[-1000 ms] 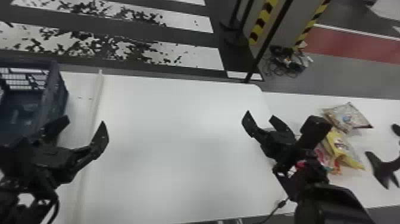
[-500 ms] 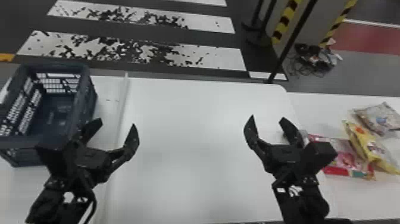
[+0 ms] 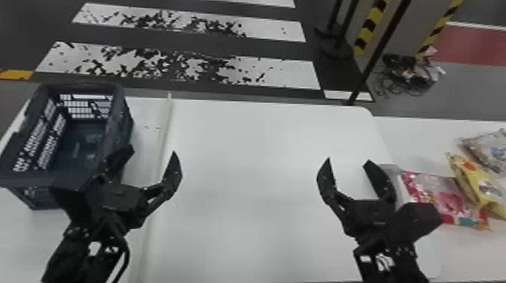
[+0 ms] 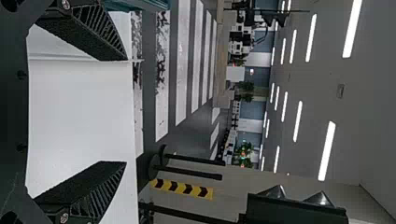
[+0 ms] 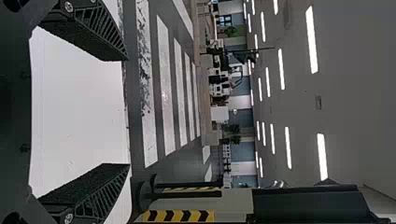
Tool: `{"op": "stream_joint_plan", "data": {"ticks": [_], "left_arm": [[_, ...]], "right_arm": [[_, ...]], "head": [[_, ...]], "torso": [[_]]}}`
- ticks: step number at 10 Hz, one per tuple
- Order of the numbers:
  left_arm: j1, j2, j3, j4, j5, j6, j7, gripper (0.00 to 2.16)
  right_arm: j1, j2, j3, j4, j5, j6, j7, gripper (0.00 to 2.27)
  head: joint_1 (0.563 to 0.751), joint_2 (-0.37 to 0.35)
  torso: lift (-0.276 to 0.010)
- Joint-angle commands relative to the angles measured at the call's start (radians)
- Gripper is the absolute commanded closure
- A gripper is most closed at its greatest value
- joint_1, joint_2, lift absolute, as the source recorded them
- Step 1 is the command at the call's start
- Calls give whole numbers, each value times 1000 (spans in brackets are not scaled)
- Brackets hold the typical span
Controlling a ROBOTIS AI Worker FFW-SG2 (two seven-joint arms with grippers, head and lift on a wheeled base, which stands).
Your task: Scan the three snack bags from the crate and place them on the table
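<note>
In the head view my left gripper (image 3: 150,160) stands open just right of the dark blue crate (image 3: 130,128), whose visible floor holds no bag. My right gripper (image 3: 348,165) is open over the table's right part. To its right lie a pink and red snack bag (image 3: 436,193), a yellow one (image 3: 482,184) and a silvery-brown one (image 3: 485,148), close together on the white surface. The wrist views show the left gripper (image 4: 126,111) and the right gripper (image 5: 128,112) with wide gaps and nothing between their fingers.
A white table (image 3: 256,150) spans the middle, with a raised strip (image 3: 160,150) along its left part. Beside the right gripper a small grey-white object (image 3: 391,171) is partly hidden. Behind the table stands a black pole (image 3: 376,56).
The head view has swung leftward, bringing the whole crate into sight and shifting the bags right. Both grippers remain open; a dark shape at the right edge a second ago has left the view.
</note>
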Motion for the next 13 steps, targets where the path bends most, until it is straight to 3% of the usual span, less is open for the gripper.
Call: {"op": "stream_joint_plan", "data": {"ticks": [1,13], "left_arm": [[11,-2,-3,-3,-5,-14,1,80],[13,3,-5,-8,-8,29,9,80]], "right_arm": [[14,0,4,-3,-2,-8,0,83],[-12,-11,27,-11,-1,60,0,87]], "head": [[695,-127],[695,-114]], "torso": [[-62],[-62]]}}
